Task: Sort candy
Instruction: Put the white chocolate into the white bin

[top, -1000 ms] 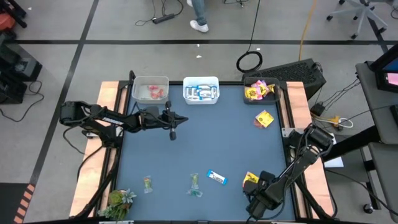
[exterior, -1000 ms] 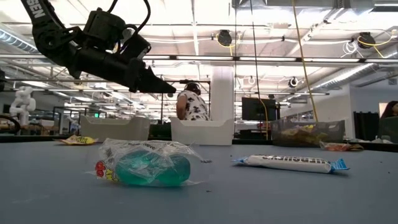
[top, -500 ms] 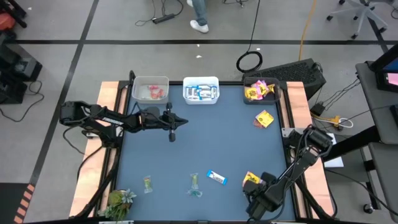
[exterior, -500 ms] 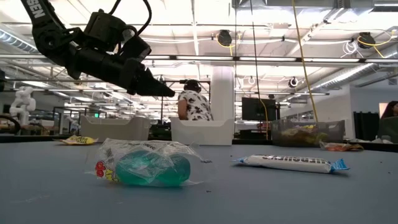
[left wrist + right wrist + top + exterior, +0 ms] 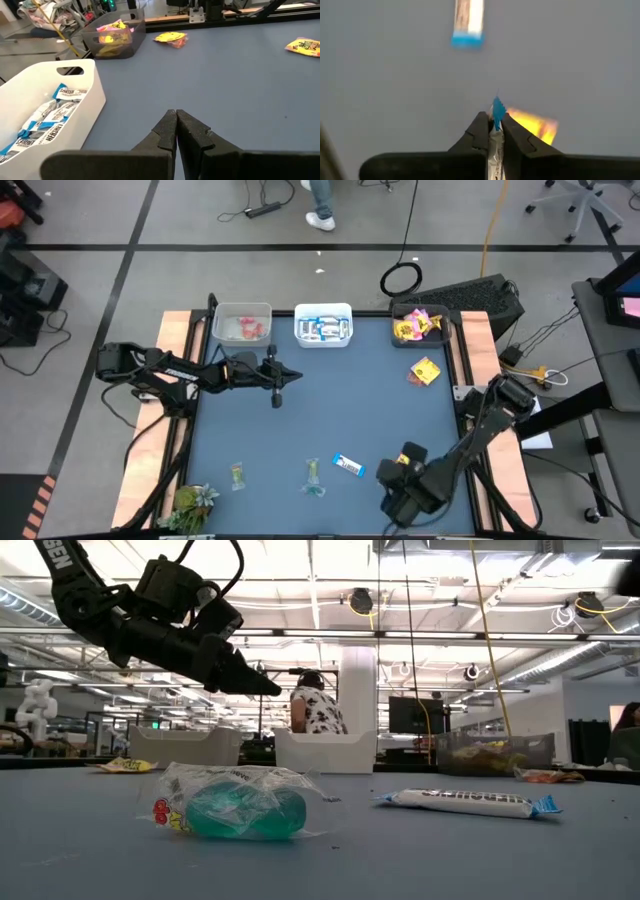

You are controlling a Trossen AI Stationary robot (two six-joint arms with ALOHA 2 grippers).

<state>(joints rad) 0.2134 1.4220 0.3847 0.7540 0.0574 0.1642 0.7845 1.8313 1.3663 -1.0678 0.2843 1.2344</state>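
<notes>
- My right claw (image 5: 496,120) is at the near right of the surface (image 5: 340,410), low over it and pointing mostly down. Its fingers are pinched narrow on a blue-tipped wrapper (image 5: 497,109).
- A yellow packet (image 5: 535,125) shows just past the fingertips. I cannot tell whether it is part of what I hold.
- A blue-and-white bar (image 5: 348,466) lies just left of that claw, close to the near edge, with little room between the two.
- My left claw (image 5: 285,375) hangs above the left-centre of the surface with its fingers pressed together and nothing between them. In the low view it sits well clear of everything below it.
- Three greenish sweets (image 5: 237,474) (image 5: 314,477) lie along the near edge, left of the bar. A leafy plant (image 5: 190,502) sits in the near left corner.
- Three bins line the far edge:
  - a clear bin (image 5: 242,310) on the left with red pieces,
  - a white bin (image 5: 323,310) in the middle with blue-and-white bars,
  - a dark bin (image 5: 420,310) on the right with yellow packets.
- A loose yellow packet (image 5: 425,370) lies near the right edge, just this side of the dark bin.
- The middle of the surface is bare blue, so both arms have room to swing there.
- Wooden rails (image 5: 175,330) run down both side edges.
</notes>
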